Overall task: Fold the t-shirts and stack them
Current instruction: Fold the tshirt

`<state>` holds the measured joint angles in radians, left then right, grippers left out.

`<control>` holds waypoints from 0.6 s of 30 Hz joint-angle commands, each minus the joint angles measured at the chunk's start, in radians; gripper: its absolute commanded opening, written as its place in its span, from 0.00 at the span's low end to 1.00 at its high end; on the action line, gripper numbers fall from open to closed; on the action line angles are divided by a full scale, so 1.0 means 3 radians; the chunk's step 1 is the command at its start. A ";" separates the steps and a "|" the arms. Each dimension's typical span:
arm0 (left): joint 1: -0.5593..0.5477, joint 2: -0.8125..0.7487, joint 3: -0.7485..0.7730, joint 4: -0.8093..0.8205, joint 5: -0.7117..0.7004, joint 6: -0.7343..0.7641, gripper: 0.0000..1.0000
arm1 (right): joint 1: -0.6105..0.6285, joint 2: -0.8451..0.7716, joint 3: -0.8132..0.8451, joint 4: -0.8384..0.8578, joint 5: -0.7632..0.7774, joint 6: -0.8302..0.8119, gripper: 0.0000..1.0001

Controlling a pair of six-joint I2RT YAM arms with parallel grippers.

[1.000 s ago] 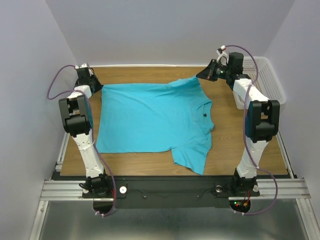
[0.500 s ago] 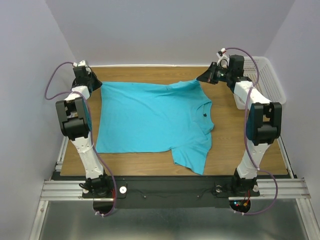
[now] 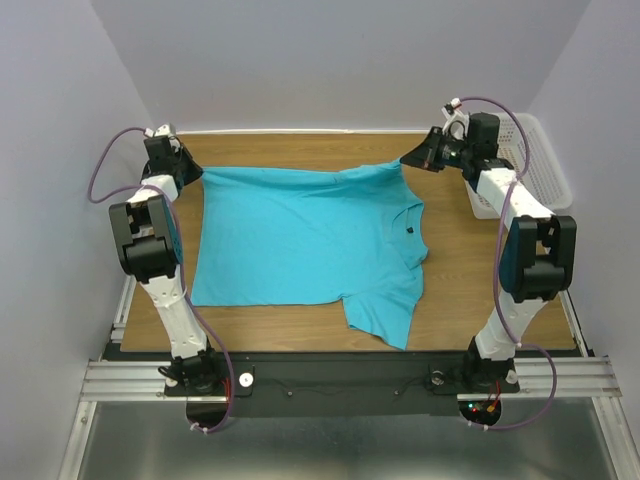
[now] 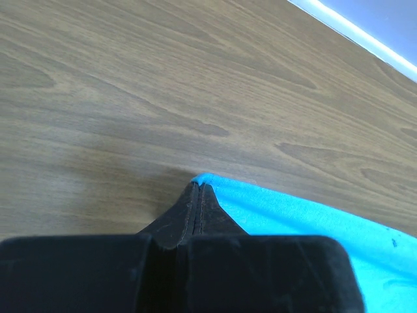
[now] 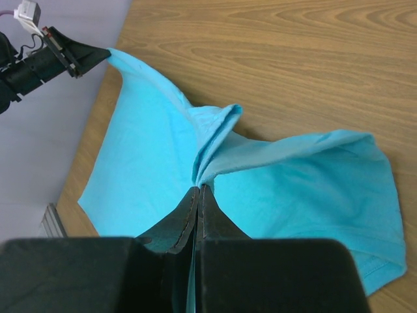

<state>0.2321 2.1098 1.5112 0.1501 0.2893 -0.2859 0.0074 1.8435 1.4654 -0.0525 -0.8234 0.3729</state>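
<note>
One turquoise t-shirt (image 3: 300, 235) lies spread across the wooden table (image 3: 460, 300), its hem toward 9 o'clock and its collar (image 3: 414, 214) toward 3 o'clock in the top view. A small dark chest mark (image 3: 410, 231) sits just below the collar. One short sleeve (image 3: 385, 320) lies flat, pointing to 5 o'clock.

The left gripper (image 3: 198, 172) is at 10 o'clock on the table. Its jaws are pressed together on the far hem corner of the shirt, and the left wrist view shows the blue edge running out from between the closed fingertips (image 4: 189, 208) onto bare wood.

The right gripper (image 3: 405, 160) is at 1 o'clock, with its jaws pinched tight on the far sleeve. The cloth there is gathered into folds and lifted off the table, drawn taut along the far edge between the two grippers.

At 2 o'clock a white mesh basket (image 3: 548, 160) stands at the table's right edge, beside the right arm and apart from the shirt.
</note>
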 commanded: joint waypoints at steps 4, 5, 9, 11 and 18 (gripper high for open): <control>0.0034 -0.0349 -0.0139 0.0164 0.0114 0.0114 0.00 | -0.0127 -0.0219 -0.0155 0.0098 -0.0067 -0.0149 0.01; 0.0039 -0.0355 -0.0149 0.0180 0.0130 0.0125 0.00 | -0.0137 -0.0219 -0.0185 0.0093 -0.0078 -0.0159 0.01; 0.0055 -0.0395 -0.0216 0.0210 0.0155 0.0140 0.00 | -0.0173 -0.0239 -0.0242 0.0098 -0.0063 -0.0185 0.01; 0.0060 -0.0395 -0.0221 0.0200 0.0160 0.0140 0.00 | -0.0178 -0.0244 -0.0262 0.0093 -0.0078 -0.0195 0.01; 0.0065 -0.0401 -0.0272 0.0200 0.0160 0.0150 0.00 | -0.0183 -0.0260 -0.0370 0.0083 -0.0119 -0.0215 0.01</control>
<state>0.2420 2.0651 1.4456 0.1757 0.3264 -0.2619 -0.0399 1.8172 1.3640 -0.0525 -0.8345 0.3290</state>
